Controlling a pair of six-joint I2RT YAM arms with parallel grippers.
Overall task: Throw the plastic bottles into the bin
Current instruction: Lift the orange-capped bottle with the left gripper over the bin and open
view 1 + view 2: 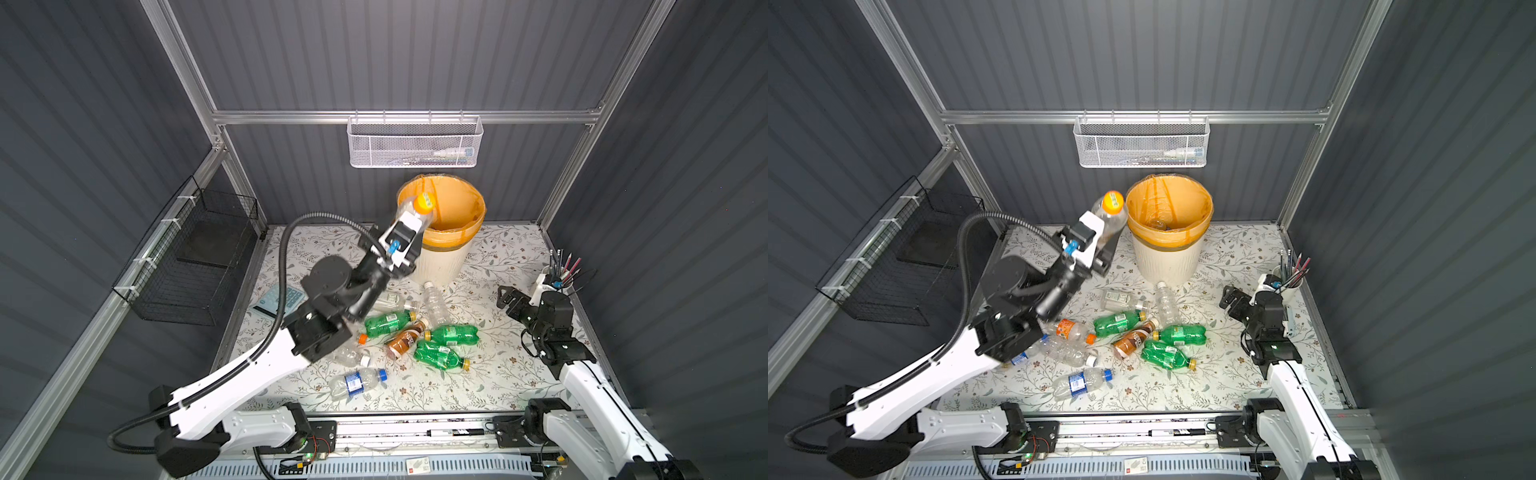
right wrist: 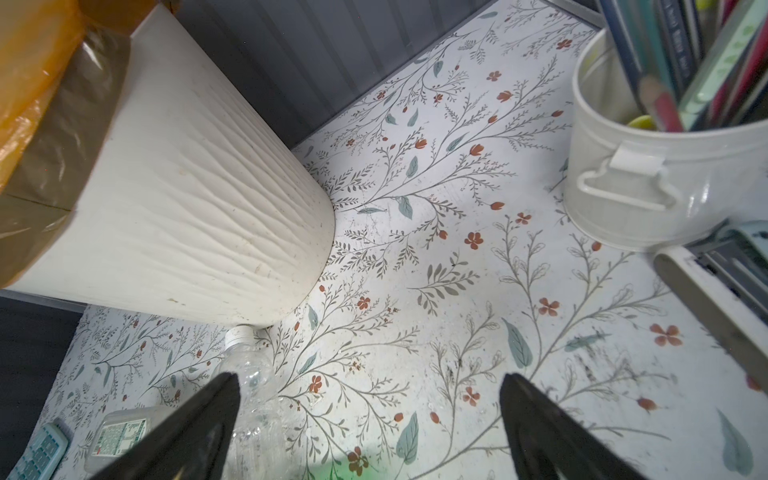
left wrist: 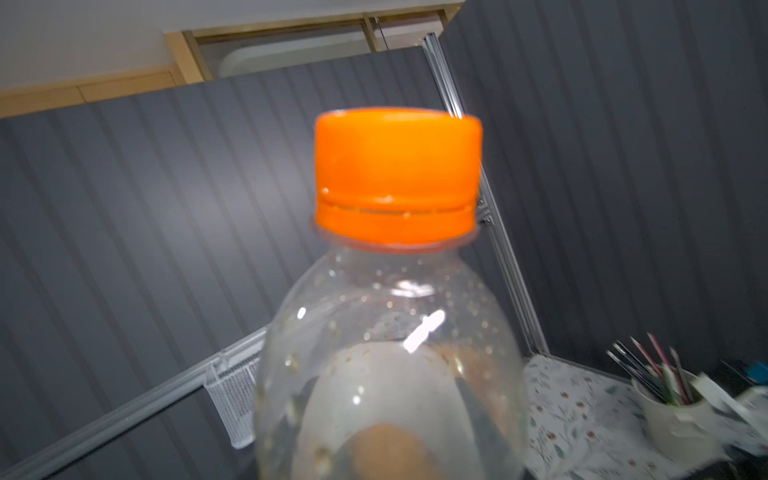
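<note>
A clear bottle with an orange cap (image 3: 390,332) fills my left wrist view, cap upward. My left pincer (image 1: 411,226) is clenched on its body and holds it raised above the table (image 1: 498,374), just beside the left of the rim of the bin (image 1: 442,259). My right pincer (image 2: 370,390) is released, jaws wide with nothing between them, low over the table near the pencil cup (image 1: 555,282). The other bottles (image 1: 388,322) lie loose in a cluster between my arms, in front of the bin. The white-capped clear bottle (image 2: 249,374) has its cap at the bin's foot.
</note>
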